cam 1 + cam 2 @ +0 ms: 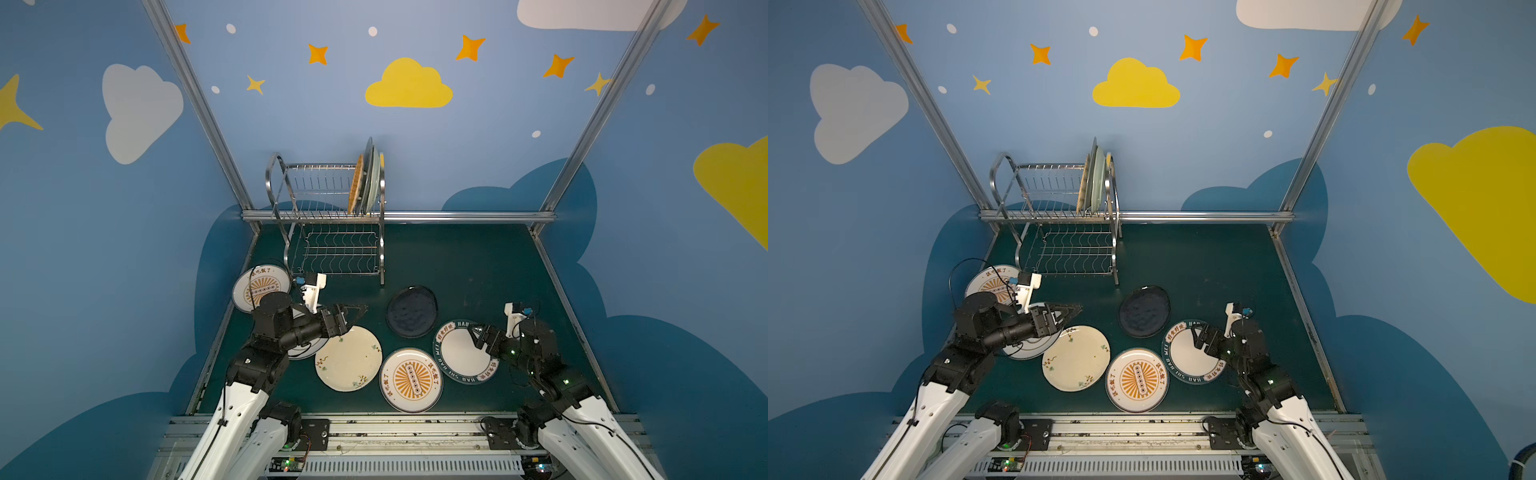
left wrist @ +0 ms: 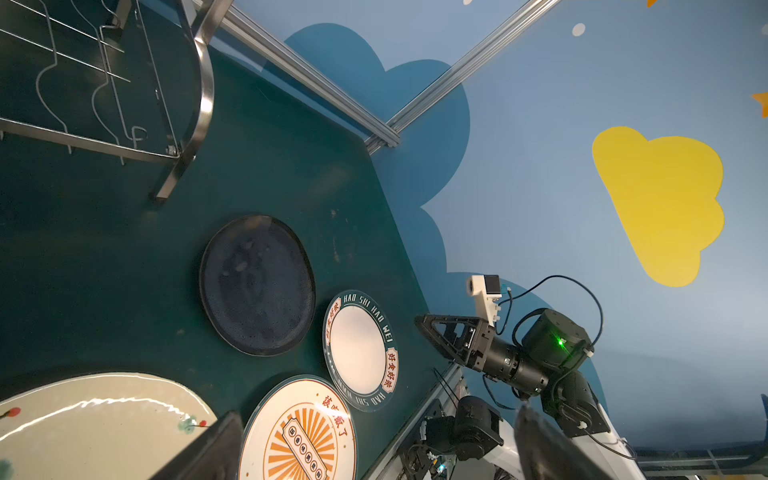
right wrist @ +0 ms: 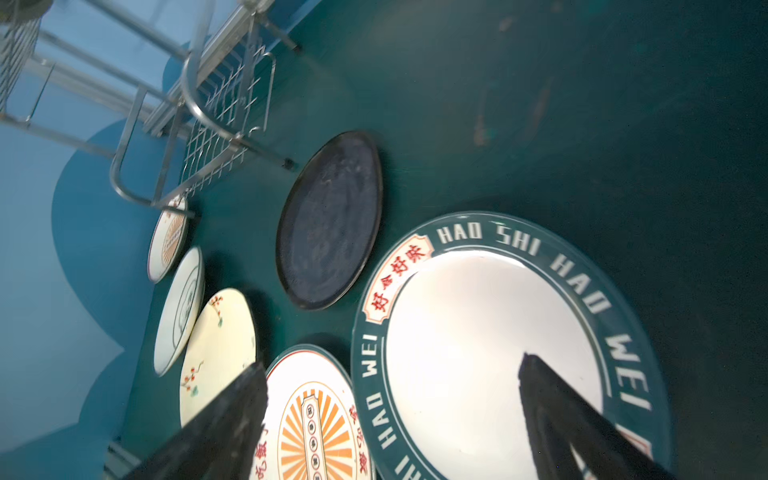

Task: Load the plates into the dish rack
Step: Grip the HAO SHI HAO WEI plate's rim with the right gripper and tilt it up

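Note:
The dish rack [image 1: 320,166] [image 1: 1054,167] stands at the back left; a yellow woven-look plate [image 1: 355,183] and pale green plates [image 1: 372,176] stand on edge at the right end of its upper tier. Flat on the table lie a black plate [image 1: 411,311], a teal-rimmed plate [image 1: 457,357], two sunburst plates [image 1: 410,380] [image 1: 262,284], a cream floral plate [image 1: 348,358] and a white plate [image 1: 305,353] partly under my left arm. My left gripper [image 1: 358,311] [image 2: 380,428] hovers open, empty, beyond the floral plate. My right gripper [image 1: 473,332] [image 3: 395,374] hangs open over the teal-rimmed plate.
Aluminium frame rails [image 1: 457,216] edge the dark green table [image 1: 478,266] at the back and sides. The rack's wavy-wire lower shelf [image 1: 340,253] holds nothing. The black plate's near edge sits close to the teal-rimmed plate.

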Action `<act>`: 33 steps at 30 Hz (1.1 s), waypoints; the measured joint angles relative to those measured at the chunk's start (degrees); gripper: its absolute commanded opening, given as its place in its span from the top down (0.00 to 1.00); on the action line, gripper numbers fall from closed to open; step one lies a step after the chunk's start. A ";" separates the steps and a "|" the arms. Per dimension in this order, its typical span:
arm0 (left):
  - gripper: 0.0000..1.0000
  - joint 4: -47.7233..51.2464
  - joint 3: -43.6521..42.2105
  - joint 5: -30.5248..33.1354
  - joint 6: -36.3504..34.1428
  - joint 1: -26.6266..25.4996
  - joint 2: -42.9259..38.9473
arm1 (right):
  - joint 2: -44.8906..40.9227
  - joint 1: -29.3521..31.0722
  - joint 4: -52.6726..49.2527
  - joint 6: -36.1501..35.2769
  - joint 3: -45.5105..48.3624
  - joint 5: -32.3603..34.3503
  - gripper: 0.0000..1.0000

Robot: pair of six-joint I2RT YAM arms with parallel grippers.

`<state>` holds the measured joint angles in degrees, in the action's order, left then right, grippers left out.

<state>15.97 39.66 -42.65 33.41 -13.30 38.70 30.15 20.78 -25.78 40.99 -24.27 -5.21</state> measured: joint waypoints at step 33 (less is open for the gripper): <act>0.00 1.49 -0.94 3.93 -1.46 0.07 -4.85 | 10.78 -18.12 8.24 8.09 12.74 -9.07 0.45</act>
<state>17.45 38.72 -38.72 31.94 -13.23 33.85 40.93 2.66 -17.54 49.08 -11.53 -14.28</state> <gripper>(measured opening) 0.998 0.583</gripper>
